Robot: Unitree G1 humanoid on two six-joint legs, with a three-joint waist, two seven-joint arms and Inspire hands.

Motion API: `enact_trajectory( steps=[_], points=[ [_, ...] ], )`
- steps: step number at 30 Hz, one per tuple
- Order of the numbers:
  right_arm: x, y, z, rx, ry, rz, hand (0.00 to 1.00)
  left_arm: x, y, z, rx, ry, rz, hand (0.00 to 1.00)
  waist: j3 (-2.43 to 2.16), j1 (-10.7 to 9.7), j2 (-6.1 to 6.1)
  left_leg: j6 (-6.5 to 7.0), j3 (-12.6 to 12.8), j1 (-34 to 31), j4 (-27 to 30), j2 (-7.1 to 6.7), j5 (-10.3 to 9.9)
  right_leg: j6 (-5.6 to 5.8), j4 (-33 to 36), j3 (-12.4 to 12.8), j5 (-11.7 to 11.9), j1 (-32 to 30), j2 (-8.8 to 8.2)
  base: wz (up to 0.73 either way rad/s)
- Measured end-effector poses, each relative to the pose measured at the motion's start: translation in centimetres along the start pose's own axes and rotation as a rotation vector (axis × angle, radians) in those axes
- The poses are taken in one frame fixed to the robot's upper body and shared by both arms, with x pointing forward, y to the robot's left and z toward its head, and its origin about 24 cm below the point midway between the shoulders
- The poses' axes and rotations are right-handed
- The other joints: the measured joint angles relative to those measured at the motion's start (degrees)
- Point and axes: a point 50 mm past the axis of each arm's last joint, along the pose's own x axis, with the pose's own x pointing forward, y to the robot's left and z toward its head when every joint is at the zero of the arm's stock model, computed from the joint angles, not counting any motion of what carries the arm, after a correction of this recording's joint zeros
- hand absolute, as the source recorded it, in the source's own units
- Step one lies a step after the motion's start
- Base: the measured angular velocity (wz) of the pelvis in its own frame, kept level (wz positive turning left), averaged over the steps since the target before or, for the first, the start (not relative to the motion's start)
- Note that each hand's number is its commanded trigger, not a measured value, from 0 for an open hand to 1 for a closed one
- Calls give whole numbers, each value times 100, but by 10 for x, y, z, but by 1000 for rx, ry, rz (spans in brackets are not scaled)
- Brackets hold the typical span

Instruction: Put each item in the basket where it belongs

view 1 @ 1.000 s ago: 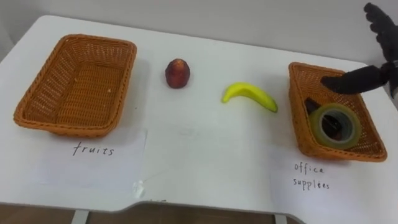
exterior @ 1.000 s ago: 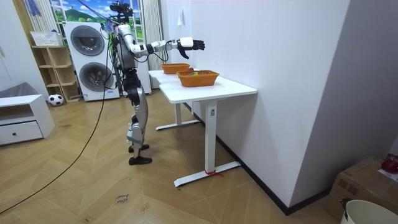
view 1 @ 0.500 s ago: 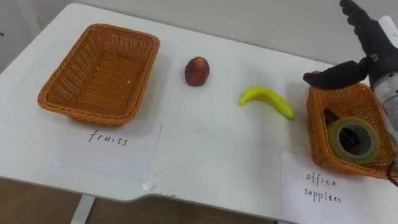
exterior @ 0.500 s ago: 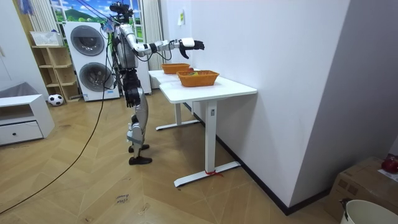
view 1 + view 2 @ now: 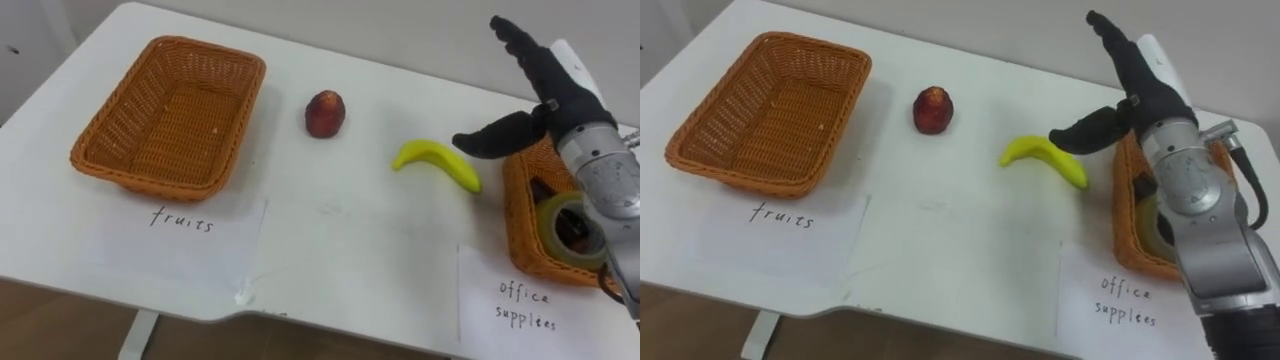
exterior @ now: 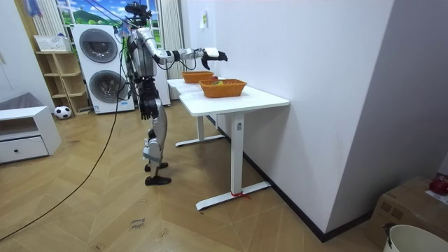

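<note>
right hand [image 5: 558, 100]: open, fingers straight and spread, thumb stuck out sideways, holding nothing. It hovers over the table [image 5: 340, 230] near the right edge. The thumb is above the banana's right end and looks clear of it. The wrist is over the right basket.
banana [image 5: 436, 165]: lies flat on the table, right of middle, between the red fruit and the right basket, apart from both. Not sorted.
red fruit [image 5: 326, 113]: toward the far edge, just right of the left basket, not touching it. Not sorted.
left basket [image 5: 165, 120]: empty, by the table's left edge. A paper sheet [image 5: 205, 240] with handwriting lies in front of it at the near edge, likely marking what goes in.
right basket [image 5: 518, 220]: at the right edge, holds a tape roll [image 5: 550, 212] tilted over a dark thing [image 5: 538, 187]. Can't tell what the dark thing is. A second sheet [image 5: 530, 300] lies in front.
why this layout: the tape sits in the right basket, so that one is for office stuff and the left one must take the fruit.
stance: room view shows the robot upright at the table's side, right arm stretched out over it.
step (my read): the hand is lining up on the banana, spread wide so it can wrap round the middle.
progress: office side looks done, both fruits left.
next needs: lower the hand, close on the banana, then carry it across the table to the left basket. That's a long reach for this arm.
risk: the curved banana may roll or slide under the fingers, and the wrist could nudge the right basket's rim.
</note>
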Motion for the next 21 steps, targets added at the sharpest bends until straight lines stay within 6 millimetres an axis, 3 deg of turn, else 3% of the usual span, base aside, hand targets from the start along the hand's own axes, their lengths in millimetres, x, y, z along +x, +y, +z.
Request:
enact_trajectory(
  steps=[9, 21],
  points=[
    [7, 5, 10, -25, -20, 94, 0, 1, 8, 1, 25, 12, 6, 0, -3, -5, -172, -3, -52, -71, 26, -15, -3, -3, 2, -48, 2, -6, 17, 5],
    [7, 14, 7, -65, 13, 179, 0, 1, 8, 5, 37, 9, -31, 0, 23, 108, -172, -5, -132, -135, 46, -21, -3, -3, -16, -189, 2, -22, 15, 5]
  ],
)
